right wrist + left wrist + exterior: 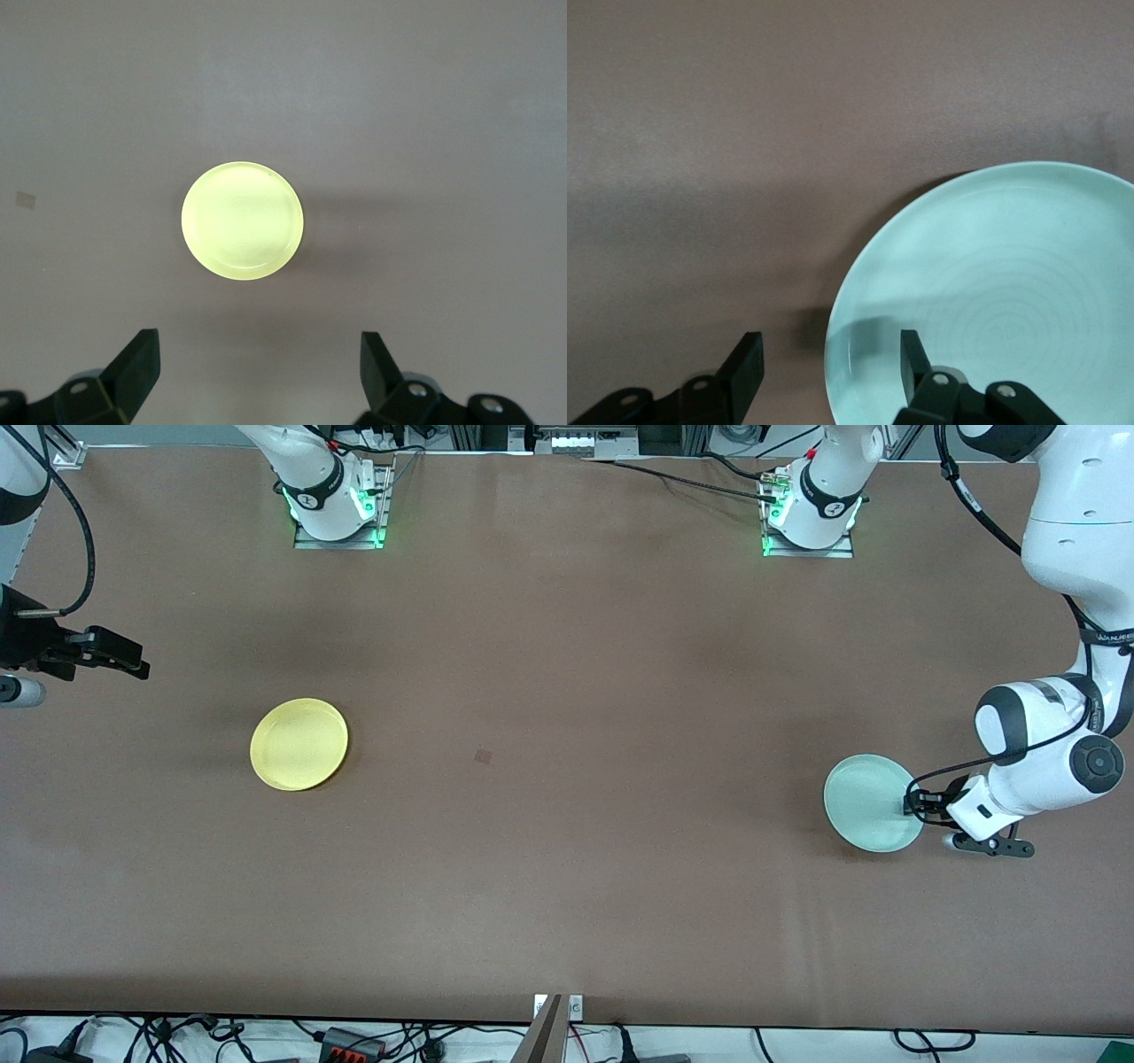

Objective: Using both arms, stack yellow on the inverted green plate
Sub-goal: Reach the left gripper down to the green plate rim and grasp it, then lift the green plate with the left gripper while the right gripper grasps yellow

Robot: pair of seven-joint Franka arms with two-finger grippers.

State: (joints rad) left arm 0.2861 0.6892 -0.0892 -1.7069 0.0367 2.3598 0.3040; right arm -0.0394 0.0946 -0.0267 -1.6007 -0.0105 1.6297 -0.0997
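The left gripper (914, 804) straddled the green plate's (868, 802) rim, jaws part-open, gripping nothing yet, to flip it, while the right gripper (133, 662) waited wide open and empty, well apart from the yellow plate (299, 744).

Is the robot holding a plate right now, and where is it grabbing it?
Not yet. The left gripper sits open astride the green plate's rim, one finger on each side. The right gripper is open, holding nothing.

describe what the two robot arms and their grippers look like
Both arms are glossy white with dark grey joint caps, and black cables run along them. The left arm shows a round dark grey disc at its wrist joint. Each base glows with green light. The left gripper and right gripper are black, with two flat, blunt fingers on hinged links fixed by silver pins.
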